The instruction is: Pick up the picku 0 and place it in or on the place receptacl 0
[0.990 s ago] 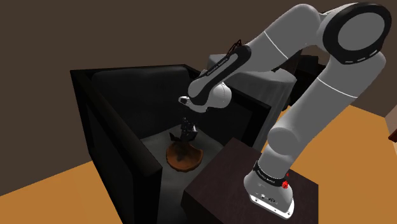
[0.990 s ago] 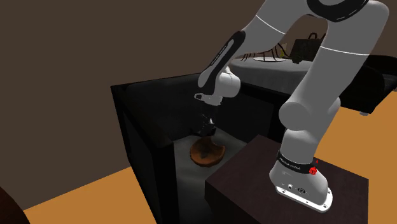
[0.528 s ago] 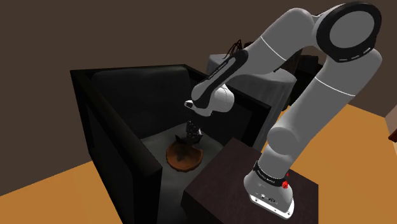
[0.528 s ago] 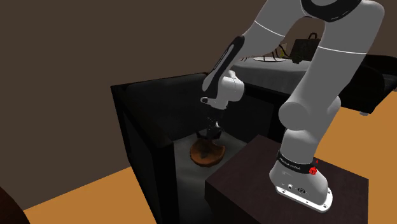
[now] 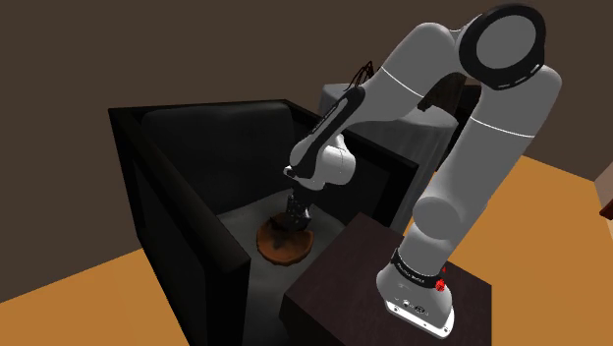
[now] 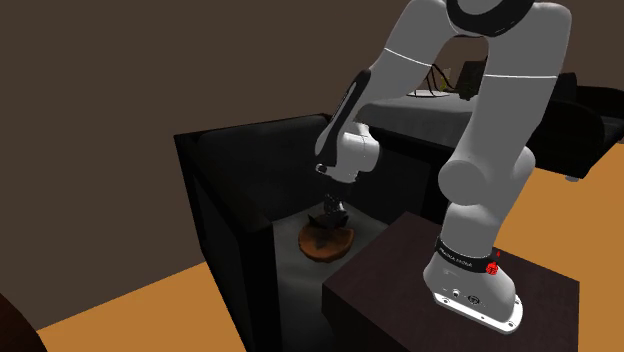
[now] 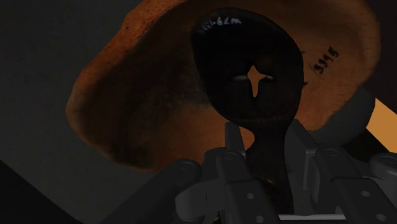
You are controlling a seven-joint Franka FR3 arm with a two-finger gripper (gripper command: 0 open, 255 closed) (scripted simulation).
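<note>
Above the brown dish (image 7: 127,95), the pincer (image 7: 264,146) clasps a black, star-pierced utensil (image 7: 245,48).

Both exterior views overlook the stand (image 5: 346,263) (wrist close).

Black armchair (image 5: 167,187), grey seat (image 5: 239,221), round brown dish (image 5: 277,252) on it

We see a black flat utensil (image 7: 222,57) with a broad rounded head, pierced by a four-pointed star hole and marked with small white lettering. Its handle runs down between the black gripper's (image 7: 264,143) fingers, which clasp it. The head lies over the hollow of a round orange-brown bowl (image 7: 127,108); we cannot tell whether they touch. The bowl sits upright on the grey seat (image 5: 236,221) of a black armchair (image 5: 172,211).
</note>
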